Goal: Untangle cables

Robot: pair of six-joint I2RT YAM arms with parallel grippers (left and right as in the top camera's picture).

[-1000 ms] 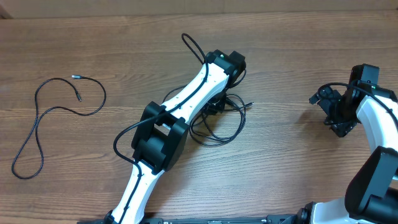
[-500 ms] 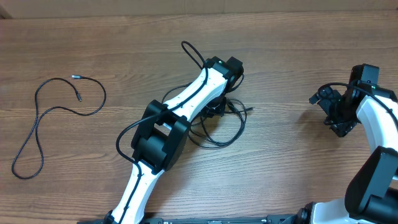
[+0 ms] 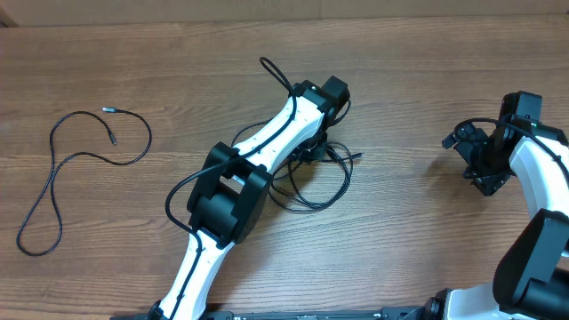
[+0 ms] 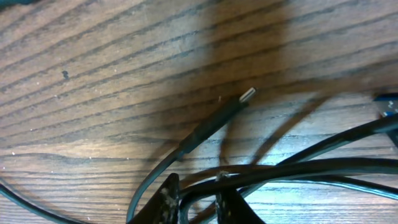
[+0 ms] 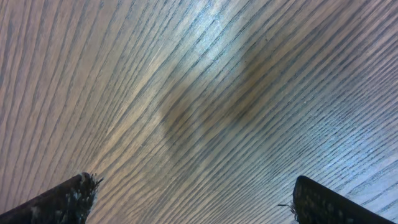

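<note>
Left gripper (image 4: 194,186) is closing on one strand of the tangled cables (image 4: 211,126).

Brown wood-grain table (image 3: 418,240) fills every view; even light; faint sheen; soft shadows on it

cables (image 3: 313,176) partly under arm (image 3: 271,142), crossings likely hidden

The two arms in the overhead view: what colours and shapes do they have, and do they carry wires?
The left arm and right arm are white tubular links with bulky black housings. A thick black wire runs along the left one. The left tool and right tool are black with narrow fingers. No markings show.
</note>
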